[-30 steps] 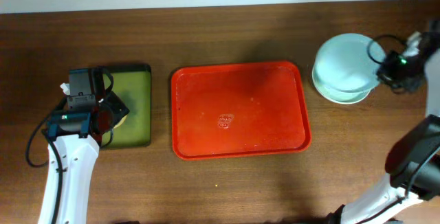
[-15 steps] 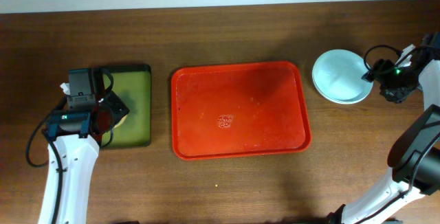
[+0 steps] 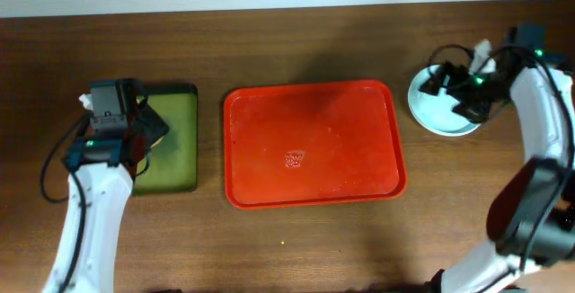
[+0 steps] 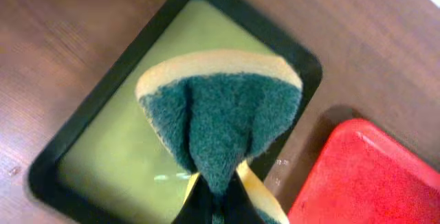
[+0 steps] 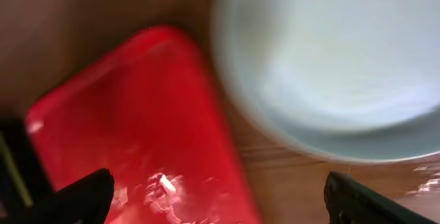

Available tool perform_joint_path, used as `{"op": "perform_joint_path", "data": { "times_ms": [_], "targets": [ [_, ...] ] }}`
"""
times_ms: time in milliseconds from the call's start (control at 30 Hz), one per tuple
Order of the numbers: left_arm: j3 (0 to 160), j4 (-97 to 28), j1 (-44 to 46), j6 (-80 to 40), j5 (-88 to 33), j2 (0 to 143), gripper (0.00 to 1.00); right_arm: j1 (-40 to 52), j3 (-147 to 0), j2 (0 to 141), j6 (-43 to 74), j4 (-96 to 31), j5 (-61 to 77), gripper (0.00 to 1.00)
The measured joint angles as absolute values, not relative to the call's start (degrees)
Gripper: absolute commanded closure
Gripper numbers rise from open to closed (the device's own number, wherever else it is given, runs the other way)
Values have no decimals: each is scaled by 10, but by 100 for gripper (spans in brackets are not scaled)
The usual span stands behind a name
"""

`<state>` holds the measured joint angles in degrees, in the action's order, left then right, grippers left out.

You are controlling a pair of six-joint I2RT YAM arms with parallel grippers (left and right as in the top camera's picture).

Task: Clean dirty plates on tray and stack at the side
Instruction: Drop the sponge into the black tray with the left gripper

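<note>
We see the left end effector (image 4: 216, 207) clamped on a folded sponge, yellow foam with a dark green scouring face (image 4: 220, 114), which it holds above the small olive-green tray with the dark rim (image 4: 110, 162). That tray sits on the dark brown wooden worktop (image 3: 296, 41), just left of the large rectangular bright red plastic tray (image 3: 314, 122). The red tray carries no plates, only a small whitish smear (image 3: 295, 157) near its middle. The round, shallow, pale mint-blue plates (image 3: 427, 109) lie on the worktop just beyond the red tray's right edge. From overhead we cannot tell how many are stacked there. The right end effector (image 5: 216, 179) hangs over this spot with its fingers spread wide apart and grips nothing. In the blurred right wrist view we see the pale plate rim beside the red tray's corner.
</note>
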<state>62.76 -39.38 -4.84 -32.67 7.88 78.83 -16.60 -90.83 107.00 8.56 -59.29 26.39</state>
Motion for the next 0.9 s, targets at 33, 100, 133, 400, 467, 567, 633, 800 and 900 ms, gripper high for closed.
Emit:
{"op": "perform_joint_path", "data": {
  "times_ms": [33,100,133,400,467,567,633,800,900],
  "targets": [
    [627,-369,-48,-327,79,809,98,-138,-908,1027,85,-610,257,1],
    [627,-326,-49,-328,78,865,97,-83,-908,954,84,-639,233,1],
    [627,-312,-48,-328,78,889,97,-67,-909,936,84,-647,222,1],
    [620,-277,-49,-329,79,1004,73,58,-908,816,83,-705,186,1],
    [620,-274,-48,-327,79,1005,67,76,-908,778,83,-716,184,1],
    [620,-272,-48,-325,79,1005,65,99,-908,712,83,-738,180,1],
    [620,-278,-48,-325,79,1005,65,107,-908,670,83,-755,178,1],
    [623,-339,-48,-324,62,962,62,109,-908,573,83,-816,160,1],
    [629,-383,-48,-324,24,875,62,109,-908,522,83,-853,154,1]
  ]
}}
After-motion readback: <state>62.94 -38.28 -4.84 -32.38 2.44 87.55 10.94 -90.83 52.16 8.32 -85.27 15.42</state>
